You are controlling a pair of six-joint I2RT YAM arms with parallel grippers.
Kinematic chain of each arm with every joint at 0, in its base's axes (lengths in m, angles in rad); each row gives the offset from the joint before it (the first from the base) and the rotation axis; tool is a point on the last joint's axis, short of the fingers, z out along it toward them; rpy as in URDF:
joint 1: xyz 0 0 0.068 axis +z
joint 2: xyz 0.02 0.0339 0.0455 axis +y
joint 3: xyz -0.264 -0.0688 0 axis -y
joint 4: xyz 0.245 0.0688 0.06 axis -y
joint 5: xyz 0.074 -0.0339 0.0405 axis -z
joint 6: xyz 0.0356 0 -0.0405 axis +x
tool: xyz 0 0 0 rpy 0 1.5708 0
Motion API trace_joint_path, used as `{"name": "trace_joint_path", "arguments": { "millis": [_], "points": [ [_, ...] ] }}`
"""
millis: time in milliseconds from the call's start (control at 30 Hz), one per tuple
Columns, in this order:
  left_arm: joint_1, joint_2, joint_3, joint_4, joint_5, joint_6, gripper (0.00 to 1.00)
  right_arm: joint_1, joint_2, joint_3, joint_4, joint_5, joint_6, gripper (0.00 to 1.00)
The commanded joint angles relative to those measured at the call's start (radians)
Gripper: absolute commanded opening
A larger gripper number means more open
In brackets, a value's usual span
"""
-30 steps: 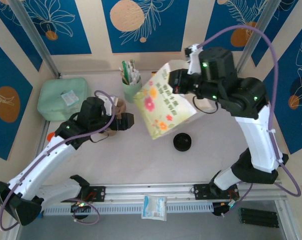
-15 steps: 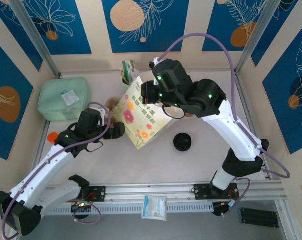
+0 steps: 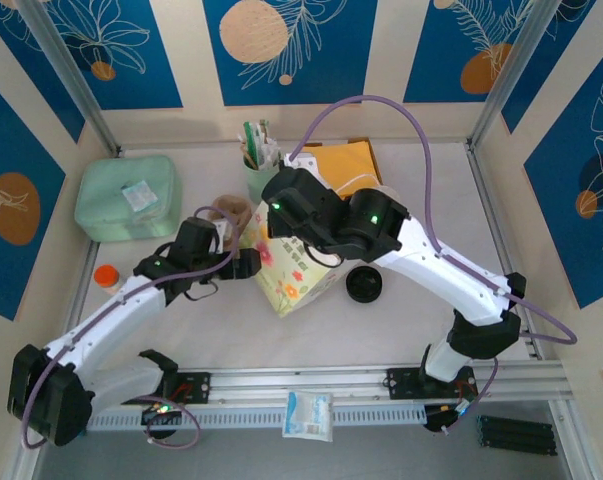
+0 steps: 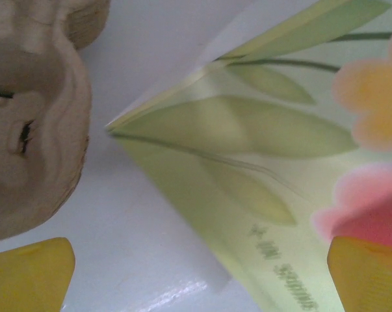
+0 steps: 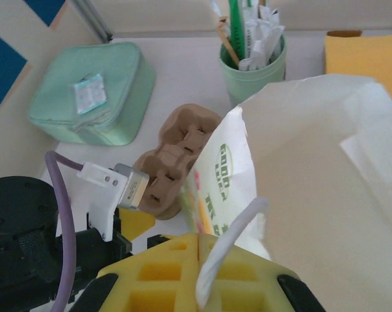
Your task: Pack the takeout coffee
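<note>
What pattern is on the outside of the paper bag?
The bag is pale green with pink and orange flowers; clearest in the left wrist view.

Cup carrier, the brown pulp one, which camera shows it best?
Right wrist view: the cup carrier shows several wells in focus, beside the paper bag. The top view gives a small, partly covered patch of the cup carrier; the left wrist view, a blurred close-up edge.
</note>
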Motion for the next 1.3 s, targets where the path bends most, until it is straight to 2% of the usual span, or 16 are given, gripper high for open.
{"name": "trace_joint_path", "arguments": {
  "millis": [0,233,367,467,567,633,700,900,1100,1267],
  "points": [
    [0.008,0.037,-0.004,0.065,0.053,0.039,0.99,0.02,0.007,-0.001,0.034,0.125,0.06,0.0],
    [0.011,0.134,0.016,0.115,0.085,0.062,0.99,0.064,0.061,0.048,0.009,0.225,0.069,0.0],
    [0.01,0.184,0.03,0.138,0.098,0.073,0.99,0.078,0.082,0.069,0.006,0.231,0.066,0.02],
    [0.011,0.218,0.035,0.152,0.1,0.084,1.0,0.076,0.095,0.071,0.006,0.208,0.063,0.19],
    [0.013,0.24,0.037,0.162,0.103,0.09,0.99,0.067,0.1,0.082,0.013,0.168,0.047,0.41],
    [0.016,0.245,0.037,0.162,0.101,0.095,0.99,0.061,0.099,0.092,0.022,0.129,0.028,0.51],
    [0.018,0.241,0.038,0.156,0.102,0.098,0.99,0.052,0.099,0.106,0.026,0.088,0.014,0.55],
    [0.024,0.191,0.05,0.115,0.1,0.098,0.99,0.021,0.062,0.146,0.026,-0.006,-0.046,0.58],
    [0.025,0.101,0.091,0.025,0.096,0.095,0.99,-0.035,-0.015,0.107,0.057,-0.125,-0.094,0.58],
    [0.028,-0.006,0.139,-0.076,0.064,0.089,0.99,-0.04,-0.05,0.08,0.092,-0.208,-0.146,0.59]
  ]
}}
